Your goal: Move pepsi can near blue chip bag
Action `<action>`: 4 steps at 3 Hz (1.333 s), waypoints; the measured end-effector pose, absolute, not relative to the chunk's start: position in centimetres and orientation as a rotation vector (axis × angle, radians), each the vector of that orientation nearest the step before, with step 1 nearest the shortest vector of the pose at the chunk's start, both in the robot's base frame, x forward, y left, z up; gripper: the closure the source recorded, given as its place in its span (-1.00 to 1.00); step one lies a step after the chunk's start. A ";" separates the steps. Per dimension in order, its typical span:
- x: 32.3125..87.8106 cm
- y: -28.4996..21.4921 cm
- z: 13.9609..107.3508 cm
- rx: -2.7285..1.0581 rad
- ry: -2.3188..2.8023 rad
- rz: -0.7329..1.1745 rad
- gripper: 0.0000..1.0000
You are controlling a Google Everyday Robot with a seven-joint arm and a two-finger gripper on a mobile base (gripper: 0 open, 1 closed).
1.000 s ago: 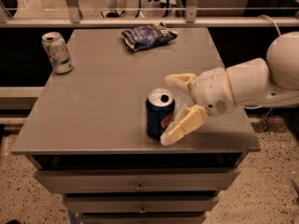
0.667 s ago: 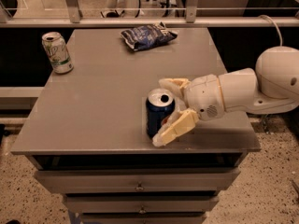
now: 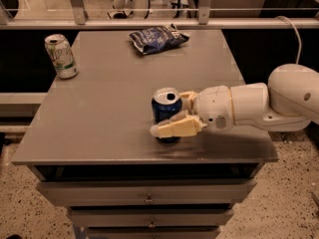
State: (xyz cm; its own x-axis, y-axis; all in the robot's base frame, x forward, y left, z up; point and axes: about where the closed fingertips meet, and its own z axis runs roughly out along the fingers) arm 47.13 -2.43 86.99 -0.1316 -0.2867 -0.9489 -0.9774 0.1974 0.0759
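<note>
Since a moment ago the gripper (image 3: 168, 113) has pushed in from 3 o'clock, and it now brackets the pepsi can (image 3: 164, 105); whether it is clamped on the can or only around it, I cannot tell. The can stands upright near the table's (image 3: 99, 113) front edge, towards 5 o'clock. The blue chip bag (image 3: 157, 38) lies well apart at 12 o'clock, and a white-and-green can (image 3: 61, 57) stands at 10 o'clock.
</note>
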 end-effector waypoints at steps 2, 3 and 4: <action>49.6 -9.1 91.3 -1.109 1.580 0.807 0.90; 49.6 -9.0 91.5 -1.111 1.576 0.805 1.00; 49.6 -9.0 91.5 -1.111 1.576 0.805 1.00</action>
